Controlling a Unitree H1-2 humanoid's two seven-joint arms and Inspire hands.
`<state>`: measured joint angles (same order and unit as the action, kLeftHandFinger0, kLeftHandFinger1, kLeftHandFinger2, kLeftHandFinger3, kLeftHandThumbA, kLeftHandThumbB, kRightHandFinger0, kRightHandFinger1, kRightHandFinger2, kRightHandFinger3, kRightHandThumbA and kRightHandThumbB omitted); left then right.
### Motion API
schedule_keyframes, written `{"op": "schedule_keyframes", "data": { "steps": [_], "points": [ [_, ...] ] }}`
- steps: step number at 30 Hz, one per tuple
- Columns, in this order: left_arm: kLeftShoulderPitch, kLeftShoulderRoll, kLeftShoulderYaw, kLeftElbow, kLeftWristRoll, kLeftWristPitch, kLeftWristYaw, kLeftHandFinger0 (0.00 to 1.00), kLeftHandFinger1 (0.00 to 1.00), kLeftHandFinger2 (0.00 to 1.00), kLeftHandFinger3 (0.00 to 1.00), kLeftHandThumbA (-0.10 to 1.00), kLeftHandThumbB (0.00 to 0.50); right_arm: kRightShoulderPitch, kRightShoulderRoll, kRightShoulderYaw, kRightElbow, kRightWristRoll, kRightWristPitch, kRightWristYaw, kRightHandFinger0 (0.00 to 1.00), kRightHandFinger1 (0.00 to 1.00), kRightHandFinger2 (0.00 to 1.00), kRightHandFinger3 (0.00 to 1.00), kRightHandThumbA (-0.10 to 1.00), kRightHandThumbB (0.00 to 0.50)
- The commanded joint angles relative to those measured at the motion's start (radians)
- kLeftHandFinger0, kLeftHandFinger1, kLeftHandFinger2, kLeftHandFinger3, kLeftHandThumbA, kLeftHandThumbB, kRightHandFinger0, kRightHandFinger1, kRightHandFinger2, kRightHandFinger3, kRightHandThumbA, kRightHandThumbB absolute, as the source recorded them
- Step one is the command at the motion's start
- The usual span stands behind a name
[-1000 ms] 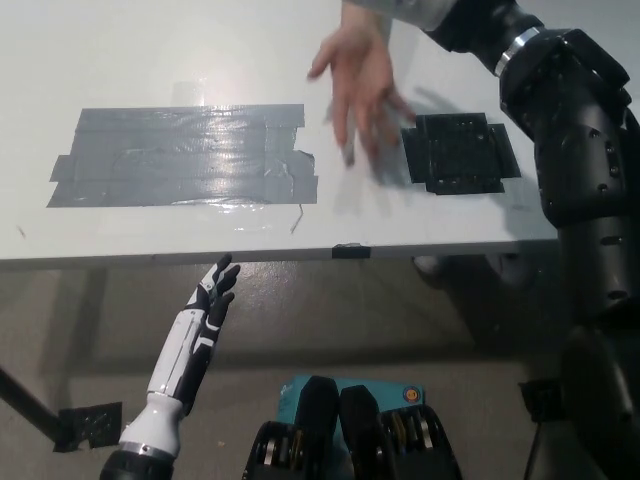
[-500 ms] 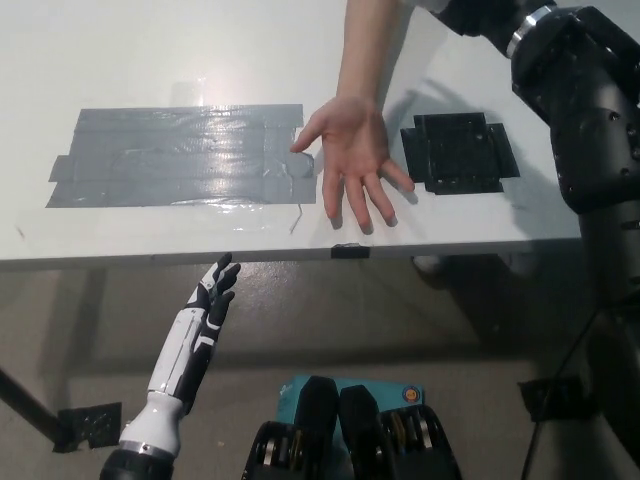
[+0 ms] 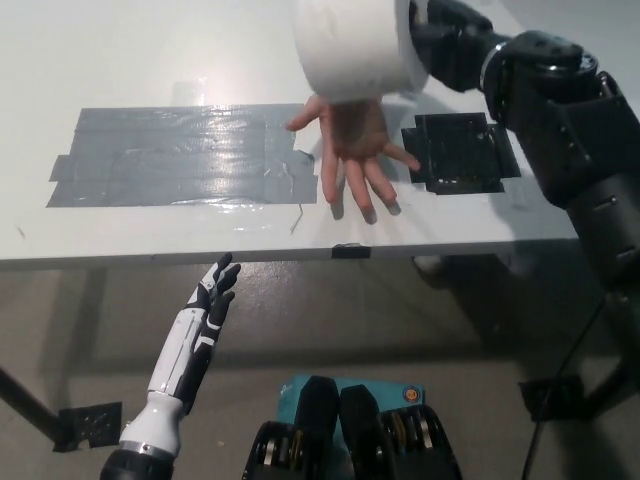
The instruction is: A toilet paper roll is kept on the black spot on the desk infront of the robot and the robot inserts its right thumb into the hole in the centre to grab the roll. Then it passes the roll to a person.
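The black right hand [image 3: 432, 38] grips the toilet paper roll [image 3: 352, 45], held raised directly above a person's open, palm-up hand [image 3: 350, 150]. The black spot [image 3: 460, 152] lies on the desk [image 3: 120, 60] below the right hand and beside the person's hand. The white left hand [image 3: 212, 295] rests below the desk edge, fingers apart and holding nothing.

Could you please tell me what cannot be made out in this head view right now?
- Right robot hand: its grip on the toilet paper roll is hidden behind the roll.
- Roll's top: cut off by the upper edge.
- Person's hand: wrist hidden by the roll.
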<state>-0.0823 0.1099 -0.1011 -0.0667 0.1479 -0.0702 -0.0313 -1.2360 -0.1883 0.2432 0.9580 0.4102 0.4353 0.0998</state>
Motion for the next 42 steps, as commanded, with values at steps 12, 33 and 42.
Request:
{"op": "schedule_keyframes", "data": {
  "steps": [12,33,42],
  "points": [
    [-0.042,0.009,-0.001,-0.019,0.005,-0.001,-0.016,1.0,1.0,1.0,1.0,1.0,0.12,-0.178,-0.013,0.107,0.178,-0.338,-0.222,-0.049,0.05,0.61,0.92,0.92,-0.1,0.174],
    [-0.062,0.012,0.001,-0.022,0.014,0.022,-0.023,1.0,1.0,1.0,1.0,1.0,0.126,-0.126,0.081,0.168,0.283,-0.542,-0.336,-0.009,0.14,0.55,0.85,0.87,-0.1,0.196],
    [-0.074,0.013,0.0,-0.022,0.019,0.028,-0.026,1.0,1.0,1.0,1.0,1.0,0.13,-0.175,0.06,0.184,0.3,-0.575,-0.275,0.145,1.0,1.0,1.0,1.0,0.19,0.357]
  ]
}}
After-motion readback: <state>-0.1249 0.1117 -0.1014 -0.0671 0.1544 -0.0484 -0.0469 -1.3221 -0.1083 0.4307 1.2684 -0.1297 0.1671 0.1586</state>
